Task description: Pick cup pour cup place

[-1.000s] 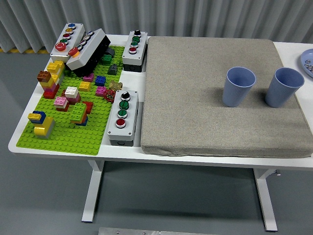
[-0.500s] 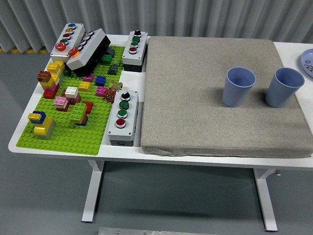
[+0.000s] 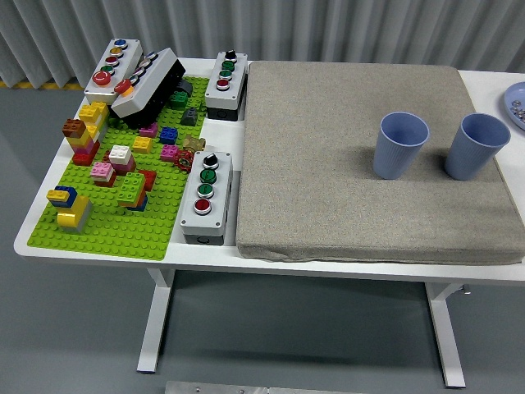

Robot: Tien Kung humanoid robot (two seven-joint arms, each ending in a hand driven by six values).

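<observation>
Two blue ribbed cups stand upright on a grey fabric mat. The left cup is near the mat's middle right, and the right cup stands close to the mat's right edge, a short gap between them. I cannot see inside either cup well enough to tell its contents. Neither of my hands nor any arm shows in the head view.
A green brick baseplate with several coloured bricks covers the table's left part. Grey button boxes lie beside and behind it. A blue plate's edge shows at the far right.
</observation>
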